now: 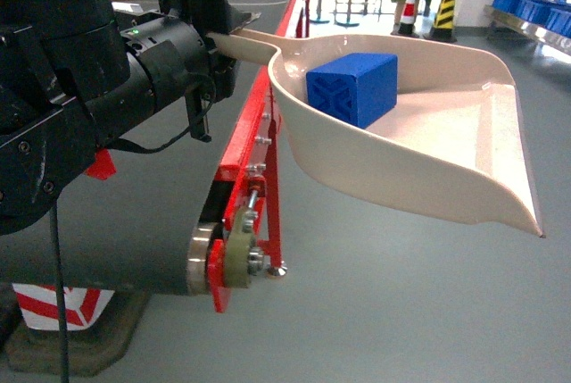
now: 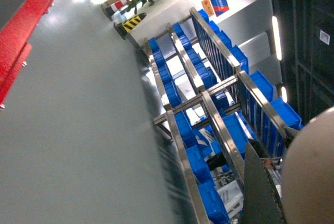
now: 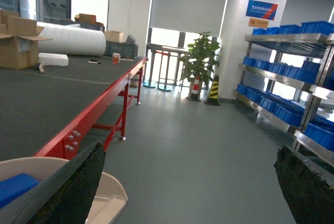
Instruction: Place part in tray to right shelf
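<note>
- Head view: the big beige plastic dustpan-shaped tray (image 1: 446, 146) is up in the air, just off the red edge of the long dark conveyor table (image 1: 134, 222). Its long axis runs from upper left to lower right, with the straight handle pointing back left into the black left arm and the wide flat lip pointing lower right, out over the grey floor.
- The handle disappears into the left gripper (image 1: 214, 48), so that claw looks clamped on it, though the fingers themselves are mostly hidden by the arm's bulk.
- The small bright blue plastic cube-like part (image 1: 354, 86) sits inside the tray at the deep back end near the handle, X-ribbed face turned toward the camera and slightly left.
- Left wrist view: tilted shot of the floor and a silvery metal shelf rack (image 2: 209, 104) loaded with blue bins (image 2: 194, 161). A rounded beige bit of tray shows at the bottom right corner. Can't really see the jaws here.
- Right wrist view: the right gripper (image 3: 190, 182) is spread wide with nothing between its dark fingers (image 3: 78, 182). The tray's rim and a sliver of the blue part peek in at bottom left. More metal shelving with blue bins stands along the right wall, well apart from it.
</note>
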Tool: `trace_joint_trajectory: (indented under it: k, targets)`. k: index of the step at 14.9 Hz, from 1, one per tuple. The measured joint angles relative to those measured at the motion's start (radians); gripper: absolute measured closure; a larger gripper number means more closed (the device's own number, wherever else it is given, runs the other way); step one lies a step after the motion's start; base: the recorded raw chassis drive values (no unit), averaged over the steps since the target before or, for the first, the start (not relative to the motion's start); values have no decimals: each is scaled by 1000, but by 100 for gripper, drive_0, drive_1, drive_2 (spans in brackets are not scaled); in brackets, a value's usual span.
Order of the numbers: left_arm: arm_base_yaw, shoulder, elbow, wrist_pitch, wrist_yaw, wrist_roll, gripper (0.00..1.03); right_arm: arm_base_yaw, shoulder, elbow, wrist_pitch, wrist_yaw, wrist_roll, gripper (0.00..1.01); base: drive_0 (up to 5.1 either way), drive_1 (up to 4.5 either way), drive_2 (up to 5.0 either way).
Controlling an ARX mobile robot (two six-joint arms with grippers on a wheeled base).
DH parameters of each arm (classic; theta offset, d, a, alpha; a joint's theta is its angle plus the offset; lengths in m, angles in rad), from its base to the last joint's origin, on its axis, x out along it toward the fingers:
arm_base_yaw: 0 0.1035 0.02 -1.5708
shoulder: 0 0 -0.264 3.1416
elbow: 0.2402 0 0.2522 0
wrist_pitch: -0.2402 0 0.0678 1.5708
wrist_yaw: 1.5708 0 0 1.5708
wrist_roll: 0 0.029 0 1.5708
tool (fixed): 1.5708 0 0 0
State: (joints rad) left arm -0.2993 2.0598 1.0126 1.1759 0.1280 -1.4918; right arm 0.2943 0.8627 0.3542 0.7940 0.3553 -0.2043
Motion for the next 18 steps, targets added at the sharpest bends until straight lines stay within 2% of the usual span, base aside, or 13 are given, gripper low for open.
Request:
trace_joint_trajectory:
  k: [14, 18]
  targets:
    - [2, 0, 0, 0, 0, 0, 91, 0, 0, 0, 3, 0, 0, 3, 496, -244, -244]
    - [2, 0, 0, 0, -1, 0, 91, 0, 0, 0, 6, 0, 0, 3, 487, -352, -115]
